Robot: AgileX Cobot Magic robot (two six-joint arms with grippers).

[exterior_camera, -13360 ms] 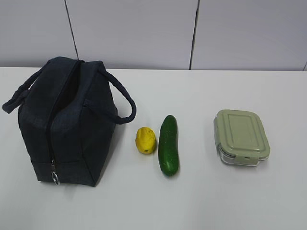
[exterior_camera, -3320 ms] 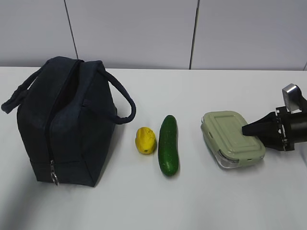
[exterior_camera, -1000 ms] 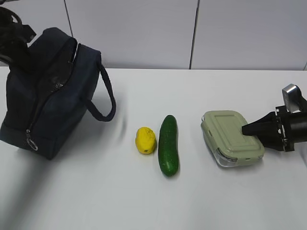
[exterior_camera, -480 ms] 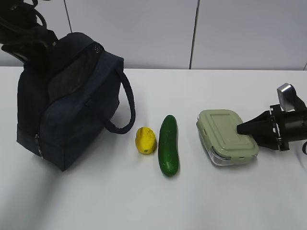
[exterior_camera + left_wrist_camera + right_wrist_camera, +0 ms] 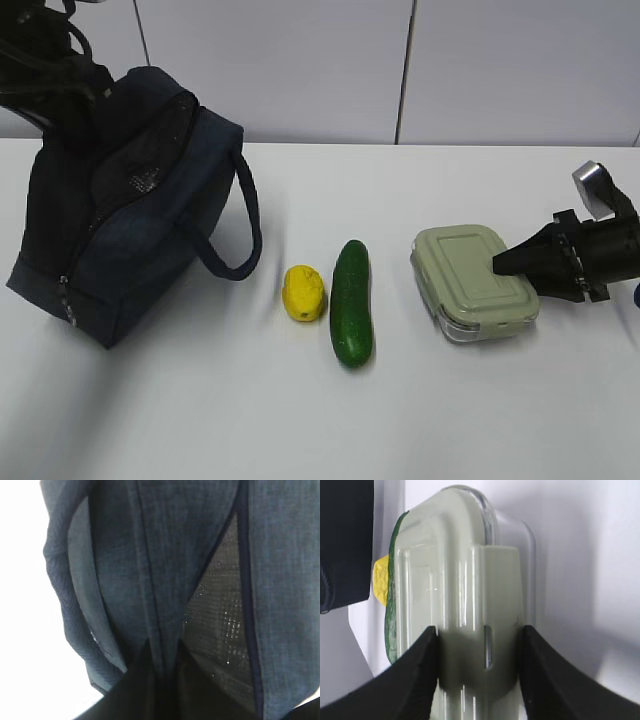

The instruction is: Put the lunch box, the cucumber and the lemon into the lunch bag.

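Note:
The navy lunch bag (image 5: 130, 210) hangs tilted at the left, its bottom near the table. My left gripper (image 5: 75, 95) is above it at the top left; in the left wrist view the gripper (image 5: 162, 652) is shut on a strip of the bag's fabric (image 5: 280, 580). The lemon (image 5: 304, 292) and the cucumber (image 5: 351, 302) lie side by side at mid table. The green-lidded lunch box (image 5: 473, 285) is to their right. My right gripper (image 5: 512, 265) is shut on its right end; its jaws (image 5: 480, 645) clamp the lid clip of the lunch box (image 5: 465, 580).
The white table (image 5: 330, 420) runs back to a grey panelled wall (image 5: 400, 70). One loop handle (image 5: 235, 240) of the bag hangs loose toward the lemon. In the right wrist view the cucumber (image 5: 391, 610), lemon (image 5: 380, 582) and bag (image 5: 345, 540) show beyond the box.
The left gripper has swung the bag, which now tilts with its bottom further left. The right gripper has moved the lunch box slightly left and come down.

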